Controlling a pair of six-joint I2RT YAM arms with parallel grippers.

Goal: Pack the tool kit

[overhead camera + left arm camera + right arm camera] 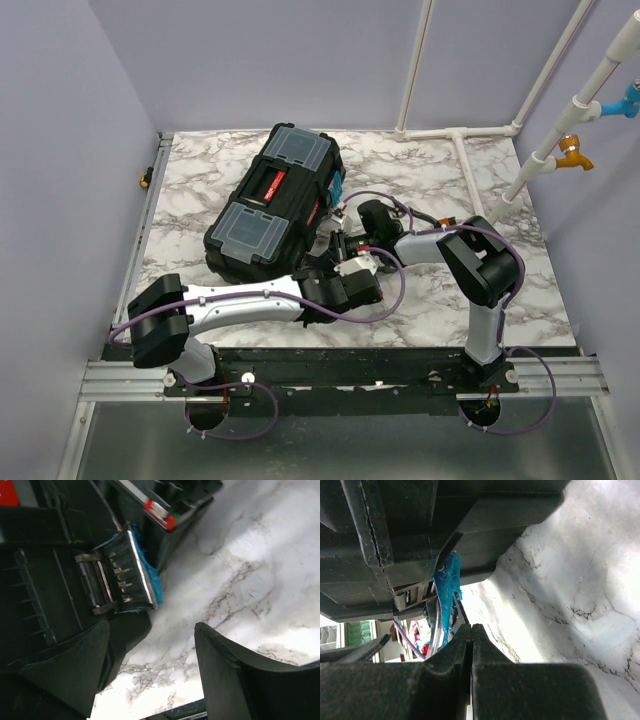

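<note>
The black toolbox (300,200) lies on the marble desk (430,175) with its lid down. The black lid handle (268,186) sits between the two grey lid compartments (297,148). Its long axis runs diagonally, from the far middle of the desk toward the near left. The long latch side faces right and near, toward both arms. No loose hand tools show on the desk, so I judge that only fastening the box remains.

Both claws crowd that latch side. The right claw (471,630) is clenched, its two fingers pressed flat together with no gap. Its tip sits right at the lower end of a teal latch (447,582), which hangs under the box's overhanging edge. Whether it pinches any part of the latch cannot be told.

The left claw (150,635) is released, its fingers spread wide over bare marble and holding nothing. In its view a latch (131,572) stands swung out from the box wall with its metal inner plate showing. It lies ahead of the claw and off toward the box-side finger (65,670), not centred between the two.

The right claw is the nearer to the latch. The coming move likely depends on pressing the latch back toward the box wall, across the box's long axis.
</note>
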